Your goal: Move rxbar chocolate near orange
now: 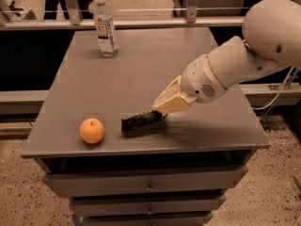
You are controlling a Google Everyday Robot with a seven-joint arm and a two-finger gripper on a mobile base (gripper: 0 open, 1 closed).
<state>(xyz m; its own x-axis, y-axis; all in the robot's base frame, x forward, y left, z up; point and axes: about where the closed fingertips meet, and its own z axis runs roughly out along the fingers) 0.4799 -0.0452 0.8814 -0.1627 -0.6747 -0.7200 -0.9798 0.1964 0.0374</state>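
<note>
The orange [91, 130] sits on the grey table top [141, 69] near its front left edge. The rxbar chocolate [139, 121], a black bar, is held at its right end by my gripper [162, 111], tilted down with its free end close above the table, a short way right of the orange. My gripper is shut on the bar. The white arm reaches in from the upper right.
A clear water bottle [105, 26] stands upright at the back left of the table. The table has drawers [149, 185] below its front edge. A rail and dark shelving lie behind the table.
</note>
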